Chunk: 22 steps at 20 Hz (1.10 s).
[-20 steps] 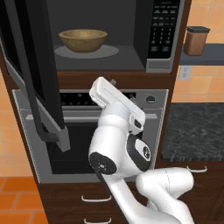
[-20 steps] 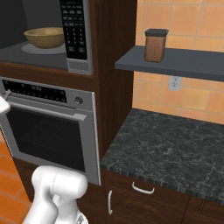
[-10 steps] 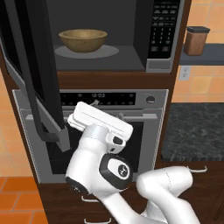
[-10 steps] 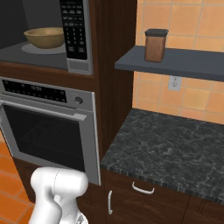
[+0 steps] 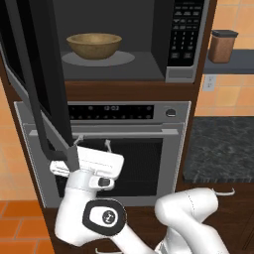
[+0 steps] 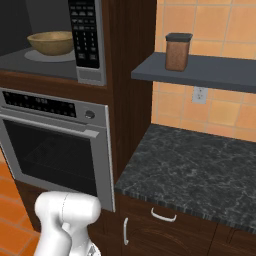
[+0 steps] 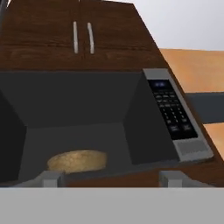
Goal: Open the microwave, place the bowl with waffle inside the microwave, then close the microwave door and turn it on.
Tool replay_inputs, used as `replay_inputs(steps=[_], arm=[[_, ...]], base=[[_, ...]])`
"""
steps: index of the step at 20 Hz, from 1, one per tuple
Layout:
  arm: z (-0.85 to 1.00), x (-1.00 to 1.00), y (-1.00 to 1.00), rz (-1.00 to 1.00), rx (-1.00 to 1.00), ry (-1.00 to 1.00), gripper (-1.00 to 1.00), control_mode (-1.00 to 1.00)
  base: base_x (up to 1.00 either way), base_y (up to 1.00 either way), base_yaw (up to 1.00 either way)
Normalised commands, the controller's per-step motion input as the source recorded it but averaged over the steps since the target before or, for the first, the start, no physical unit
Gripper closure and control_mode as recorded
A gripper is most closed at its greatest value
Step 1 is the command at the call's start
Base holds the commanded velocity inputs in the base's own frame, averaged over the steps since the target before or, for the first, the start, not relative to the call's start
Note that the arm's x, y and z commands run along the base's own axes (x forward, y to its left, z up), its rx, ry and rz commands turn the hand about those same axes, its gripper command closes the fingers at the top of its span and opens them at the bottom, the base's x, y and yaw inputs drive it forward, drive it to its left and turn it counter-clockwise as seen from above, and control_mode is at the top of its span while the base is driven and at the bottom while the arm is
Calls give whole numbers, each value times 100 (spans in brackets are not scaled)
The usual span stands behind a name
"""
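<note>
Bowl (image 5: 94, 44) seated on turntable inside microwave (image 5: 124, 44); microwave door (image 5: 37, 84) swung wide at left. Hand (image 7: 105, 178) empty, fingers spread apart, below the cavity. Door judged rigid and light-swinging, best pushed near free edge.

The gripper (image 5: 92, 145) has dropped lower and leftward toward the microwave door (image 5: 37, 79).

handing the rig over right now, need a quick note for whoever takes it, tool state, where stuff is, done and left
Tool: empty, nothing between its tips; how wide it stands is unclear. It sits low before the oven, looking up into the microwave.
Bowl: on the turntable inside the microwave; waffle not discernible.
Microwave door: swung open at left.
Done: door opened, bowl placed inside.
Left: close the door, press start on the keypad.
</note>
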Motion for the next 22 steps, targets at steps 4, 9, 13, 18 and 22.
replay_inputs(steps=[4,9,13,18,22], arm=[[0,-32,97,0,-23,-13,100,-100],[0,-7,93,0,-24,-3,100,-100],[-7,0,94,0,-31,0,100,-100],[-1,0,67,0,-14,-5,100,-100],[17,0,21,0,2,-20,100,-100]], base=[[0,0,0],[0,0,0],[0,0,0],[0,0,0],[0,0,0]])
